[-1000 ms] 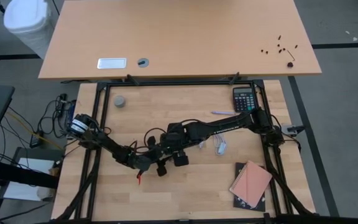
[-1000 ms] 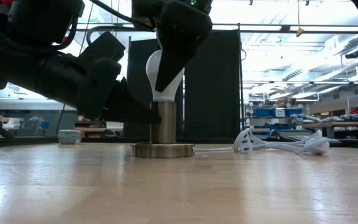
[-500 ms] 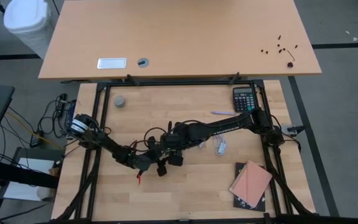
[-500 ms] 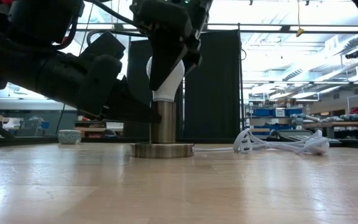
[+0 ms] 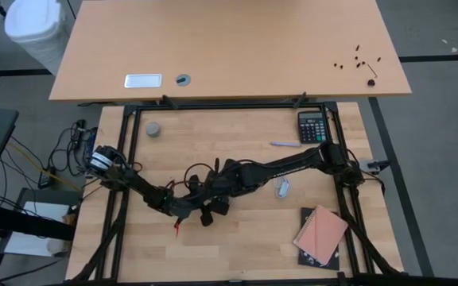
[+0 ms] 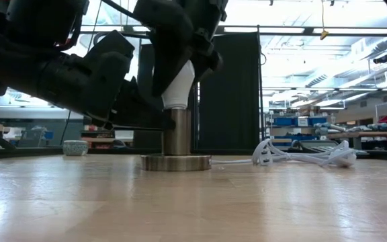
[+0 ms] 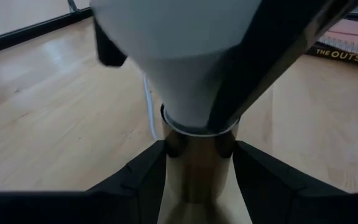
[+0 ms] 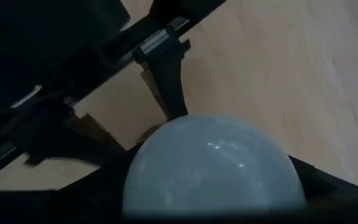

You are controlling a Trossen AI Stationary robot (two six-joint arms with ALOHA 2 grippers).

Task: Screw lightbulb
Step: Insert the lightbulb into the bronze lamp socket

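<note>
Lightbulb (image 6: 177,86) sits in socket (image 6: 177,131), mid-table; right gripper (image 6: 180,67) pinching it, left gripper (image 7: 197,180) clamps socket. Prob more turns left.

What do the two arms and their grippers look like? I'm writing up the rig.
Both arms are black and jointed, with loose black cables. The left arm has a white band near its base. The left gripper has dark angular fingers, like the right gripper.
</note>
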